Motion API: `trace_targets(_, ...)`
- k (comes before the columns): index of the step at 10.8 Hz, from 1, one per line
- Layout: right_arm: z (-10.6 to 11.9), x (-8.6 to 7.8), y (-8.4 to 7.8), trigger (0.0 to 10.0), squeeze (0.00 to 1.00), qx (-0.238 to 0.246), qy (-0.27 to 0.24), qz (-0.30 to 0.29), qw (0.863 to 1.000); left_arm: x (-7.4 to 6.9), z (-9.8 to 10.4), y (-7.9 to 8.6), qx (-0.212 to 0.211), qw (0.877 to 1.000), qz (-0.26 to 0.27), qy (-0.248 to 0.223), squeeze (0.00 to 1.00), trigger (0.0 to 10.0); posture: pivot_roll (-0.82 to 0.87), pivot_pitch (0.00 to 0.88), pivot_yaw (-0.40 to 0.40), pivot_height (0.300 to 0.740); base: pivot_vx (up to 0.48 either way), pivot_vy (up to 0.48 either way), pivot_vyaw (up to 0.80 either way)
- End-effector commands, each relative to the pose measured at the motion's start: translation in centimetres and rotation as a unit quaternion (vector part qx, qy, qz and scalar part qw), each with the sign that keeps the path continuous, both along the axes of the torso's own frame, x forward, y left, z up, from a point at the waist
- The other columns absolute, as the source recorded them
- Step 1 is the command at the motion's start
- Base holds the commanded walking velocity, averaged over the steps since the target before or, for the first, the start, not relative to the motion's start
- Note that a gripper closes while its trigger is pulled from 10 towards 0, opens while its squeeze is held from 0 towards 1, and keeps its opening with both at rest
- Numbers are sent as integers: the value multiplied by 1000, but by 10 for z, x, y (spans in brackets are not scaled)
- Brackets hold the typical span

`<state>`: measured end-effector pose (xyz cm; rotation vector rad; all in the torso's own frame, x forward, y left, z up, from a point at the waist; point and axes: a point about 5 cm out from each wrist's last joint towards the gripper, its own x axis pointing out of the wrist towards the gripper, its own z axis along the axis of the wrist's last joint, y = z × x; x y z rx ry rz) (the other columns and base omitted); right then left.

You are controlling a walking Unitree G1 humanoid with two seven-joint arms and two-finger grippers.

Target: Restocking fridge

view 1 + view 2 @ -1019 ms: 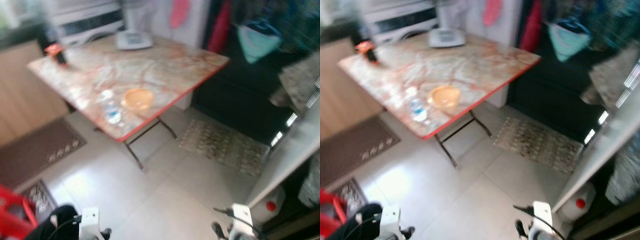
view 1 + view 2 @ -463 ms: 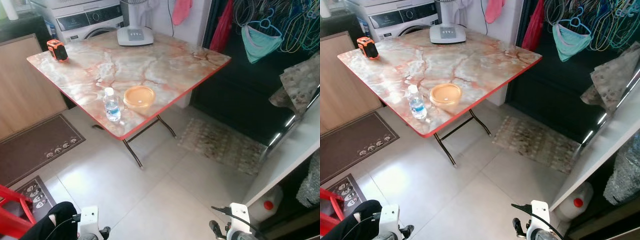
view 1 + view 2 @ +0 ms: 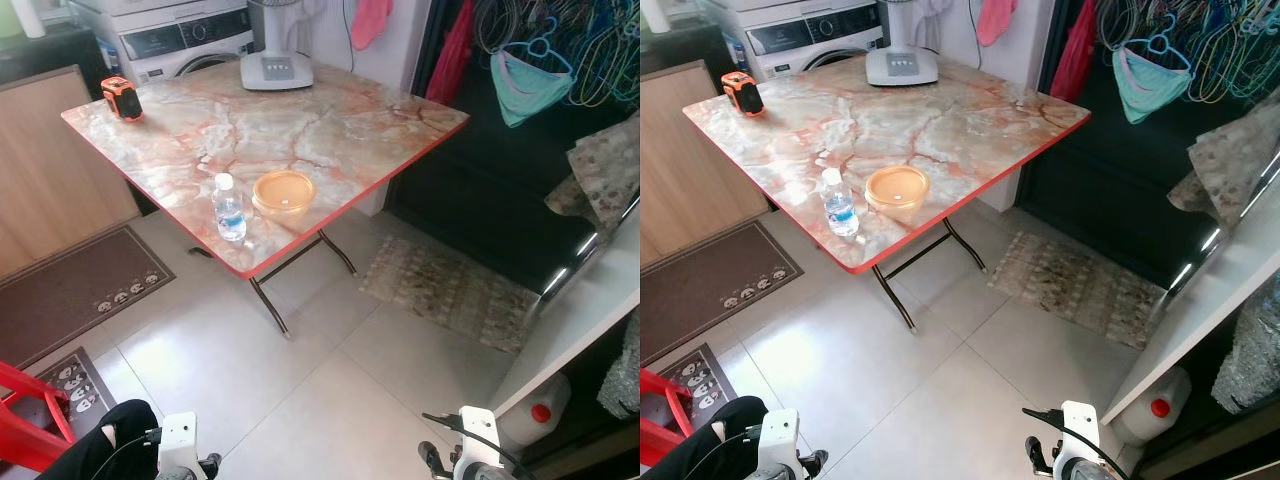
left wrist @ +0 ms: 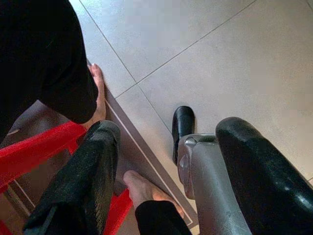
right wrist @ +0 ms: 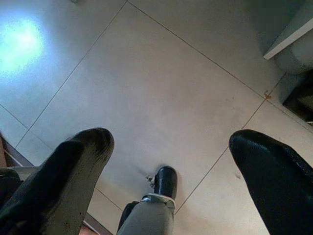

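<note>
Standing back on the tiled floor (image 3: 300, 400), the robot faces a marble-patterned folding desk (image 3: 330, 130) with a red edge, and the restocking looks barely begun, as far as these pictures show. A small water bottle (image 3: 229, 209) with a blue label stands upright near the desk's front edge, and just beside it sits a shallow orange lidded container (image 3: 283, 192); both are apart from either arm and untouched. Farther back on the desk lie an orange-and-black tape measure (image 3: 121, 98) and the white base of a fan (image 3: 277, 70).

Both arms hang low with nothing in them. The left pincer (image 4: 166, 171) is released, its two black fingers spread over the floor, with a person's bare feet (image 4: 146, 188) and a red stool (image 4: 44, 147) below. The right pincer (image 5: 171, 171) is likewise spread wide and empty above bare tile.

Judging from this, everything remains: walking up to the desk, grasping the bottle or the container, carrying it to the fridge and placing it inside. Whether the white edge (image 3: 590, 300) at the robot's right belongs to the fridge cannot be told.
</note>
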<state>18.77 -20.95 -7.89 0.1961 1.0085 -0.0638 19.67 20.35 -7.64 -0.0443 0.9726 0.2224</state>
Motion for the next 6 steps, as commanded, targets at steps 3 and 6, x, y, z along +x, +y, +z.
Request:
trace_targets(3,0,-2,-3,10000,0,-11,6,15,1000,-4,-2,0,-4,1000,2,6,0,10000,17,0,-28,740,245,0,0)
trace_targets(6,-2,-4,-2,10000,0,-6,10,6,1000,-5,-2,0,-5,1000,-1,7,0,10000,17,0,-25,740,257,0,0)
